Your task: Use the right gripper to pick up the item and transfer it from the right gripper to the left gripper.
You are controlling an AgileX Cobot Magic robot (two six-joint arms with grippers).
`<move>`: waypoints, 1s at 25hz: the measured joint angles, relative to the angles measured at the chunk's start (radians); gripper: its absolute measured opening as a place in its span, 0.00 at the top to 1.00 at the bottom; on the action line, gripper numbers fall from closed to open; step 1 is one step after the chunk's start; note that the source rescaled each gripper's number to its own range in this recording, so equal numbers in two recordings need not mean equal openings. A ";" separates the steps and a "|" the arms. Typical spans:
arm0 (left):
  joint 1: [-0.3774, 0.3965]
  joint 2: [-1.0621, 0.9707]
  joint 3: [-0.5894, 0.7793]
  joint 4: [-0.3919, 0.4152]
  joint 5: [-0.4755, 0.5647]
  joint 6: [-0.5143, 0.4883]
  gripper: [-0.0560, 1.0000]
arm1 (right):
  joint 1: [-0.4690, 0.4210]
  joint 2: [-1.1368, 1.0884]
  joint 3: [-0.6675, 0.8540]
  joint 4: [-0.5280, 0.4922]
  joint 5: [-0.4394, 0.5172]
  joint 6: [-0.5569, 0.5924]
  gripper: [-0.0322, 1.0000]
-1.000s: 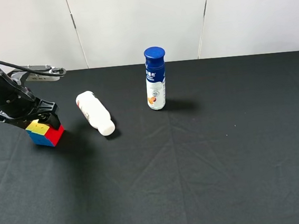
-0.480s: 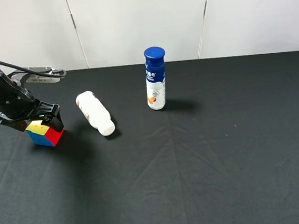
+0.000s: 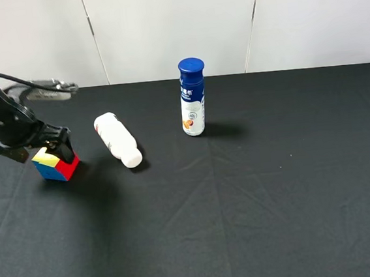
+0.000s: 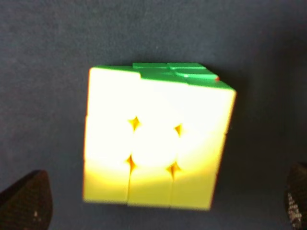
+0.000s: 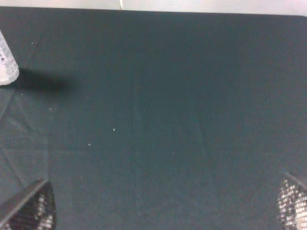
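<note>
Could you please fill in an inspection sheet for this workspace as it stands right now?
Surface: black cloth, creased.
Job's things: puzzle cube resting on the cloth at the left, yellow face up.
Clutter: white bottle lying on its side; blue-capped bottle upright.
Grippers: left gripper open just above the cube, fingers clear of it; right gripper open over bare cloth.
Cables: black cable along the left arm.
Surroundings: white wall panels.

Lab test bench: black cloth-covered table (image 3: 257, 203), plain white panel wall (image 3: 174, 28), staged props.
</note>
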 joint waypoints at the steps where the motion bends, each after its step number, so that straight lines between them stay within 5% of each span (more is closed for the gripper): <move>1: 0.000 -0.029 0.000 0.000 0.010 -0.001 0.08 | 0.000 0.000 0.000 0.000 0.000 0.000 0.00; 25: 0.000 -0.950 0.000 0.003 0.364 -0.096 0.08 | 0.000 0.000 0.000 0.000 0.000 0.000 0.00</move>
